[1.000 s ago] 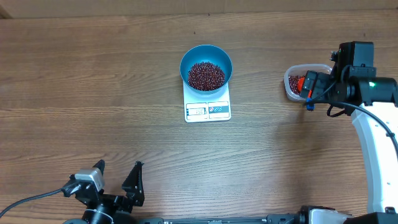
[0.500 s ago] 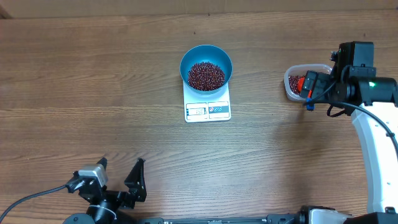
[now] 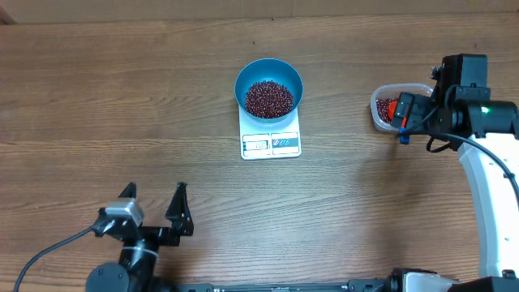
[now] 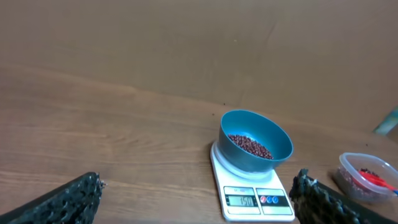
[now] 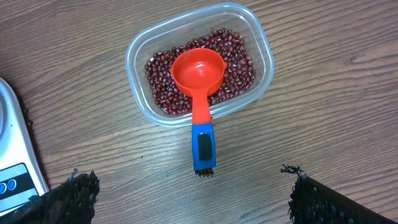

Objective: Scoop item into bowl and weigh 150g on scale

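The blue bowl (image 3: 269,75) stands on the white scale (image 3: 271,143) at mid-table and holds a heap of dark red beans (image 3: 269,98). In the left wrist view the bowl (image 4: 273,134) and scale (image 4: 252,200) lie ahead, and the display reads 150. My left gripper (image 3: 154,204) hovers open and empty near the front edge, far from them. More beans (image 5: 239,62) fill a clear tub (image 5: 134,56) on the right, where a red scoop (image 5: 199,71) rests with its blue handle over the rim. My right gripper (image 5: 193,199) is open high above that handle, not touching it.
The clear tub (image 3: 379,109) sits about a bowl's width to the right of the scale, with the right arm (image 3: 474,113) over its right side. A corner of the scale (image 5: 15,171) shows at the left in the right wrist view. Bare wood surrounds everything.
My left arm has shifted a little away from the front edge, its gripper still open. The right arm, scoop, bowl and scale have not moved.
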### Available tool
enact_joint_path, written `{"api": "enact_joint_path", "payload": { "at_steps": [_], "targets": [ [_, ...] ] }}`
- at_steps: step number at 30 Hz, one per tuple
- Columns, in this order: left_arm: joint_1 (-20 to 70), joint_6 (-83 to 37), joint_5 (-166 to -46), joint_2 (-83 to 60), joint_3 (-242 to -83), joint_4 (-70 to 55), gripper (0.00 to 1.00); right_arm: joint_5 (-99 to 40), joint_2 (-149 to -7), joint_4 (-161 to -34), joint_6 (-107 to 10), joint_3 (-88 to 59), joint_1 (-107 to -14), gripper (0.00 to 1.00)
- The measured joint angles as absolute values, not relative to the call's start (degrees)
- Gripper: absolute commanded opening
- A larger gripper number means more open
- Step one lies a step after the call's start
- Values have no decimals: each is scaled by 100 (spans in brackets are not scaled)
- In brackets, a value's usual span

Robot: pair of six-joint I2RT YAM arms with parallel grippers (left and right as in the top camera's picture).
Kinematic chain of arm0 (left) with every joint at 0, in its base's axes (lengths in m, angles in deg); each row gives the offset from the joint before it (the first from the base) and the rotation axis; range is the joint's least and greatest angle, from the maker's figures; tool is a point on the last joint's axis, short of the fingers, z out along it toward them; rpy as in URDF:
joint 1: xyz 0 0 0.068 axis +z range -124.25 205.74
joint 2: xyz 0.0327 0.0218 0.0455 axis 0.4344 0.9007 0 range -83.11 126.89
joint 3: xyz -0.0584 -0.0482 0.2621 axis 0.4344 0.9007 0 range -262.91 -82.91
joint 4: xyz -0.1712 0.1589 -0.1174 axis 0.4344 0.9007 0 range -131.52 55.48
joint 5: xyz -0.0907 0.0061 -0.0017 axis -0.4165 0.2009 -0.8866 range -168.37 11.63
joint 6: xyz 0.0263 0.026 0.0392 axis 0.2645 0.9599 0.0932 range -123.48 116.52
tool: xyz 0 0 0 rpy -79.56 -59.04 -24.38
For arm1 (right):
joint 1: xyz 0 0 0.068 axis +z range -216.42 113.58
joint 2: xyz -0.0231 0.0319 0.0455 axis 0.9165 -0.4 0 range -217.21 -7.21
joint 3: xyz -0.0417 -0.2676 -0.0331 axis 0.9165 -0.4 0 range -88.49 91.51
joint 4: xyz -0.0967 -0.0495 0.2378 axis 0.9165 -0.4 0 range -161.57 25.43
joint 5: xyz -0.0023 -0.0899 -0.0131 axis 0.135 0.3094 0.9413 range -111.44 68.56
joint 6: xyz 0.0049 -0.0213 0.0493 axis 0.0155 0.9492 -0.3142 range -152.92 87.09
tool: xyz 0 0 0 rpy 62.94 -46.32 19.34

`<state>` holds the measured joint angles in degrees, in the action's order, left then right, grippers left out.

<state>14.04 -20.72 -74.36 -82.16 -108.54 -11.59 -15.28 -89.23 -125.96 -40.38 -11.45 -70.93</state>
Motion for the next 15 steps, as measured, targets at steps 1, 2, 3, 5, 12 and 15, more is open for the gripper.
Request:
{"api": "enact_joint_path", "payload": {
  "at_steps": [1,2,3,5,12,15],
  "targets": [
    [1439,-2030,-7495,-8216,-10727,-1375,100,-1526,-8923,-12596,-4038,-1145,-7093,100],
    [1474,-1991,-7561,-8216,-10616,-1559,100,-1526,-8923,-12594,-4038,-1145,-7093,100],
    [1524,-1945,-7637,-8216,-10463,-1871,99,-1528,-8923,-12596,-4036,-1145,-7093,100],
    [1612,-1899,-7766,-8216,-10251,-2271,100,-1528,-8923,-12594,-4038,-1145,-7093,100],
    [1996,-1672,-8192,-8220,-9567,-3563,100,-1526,-8923,-12598,-4038,-1145,-7093,100],
    [2156,-1634,-8339,-8223,-9256,-4153,100,-1526,-8923,-12598,-4040,-1145,-7093,100]
  ]
}}
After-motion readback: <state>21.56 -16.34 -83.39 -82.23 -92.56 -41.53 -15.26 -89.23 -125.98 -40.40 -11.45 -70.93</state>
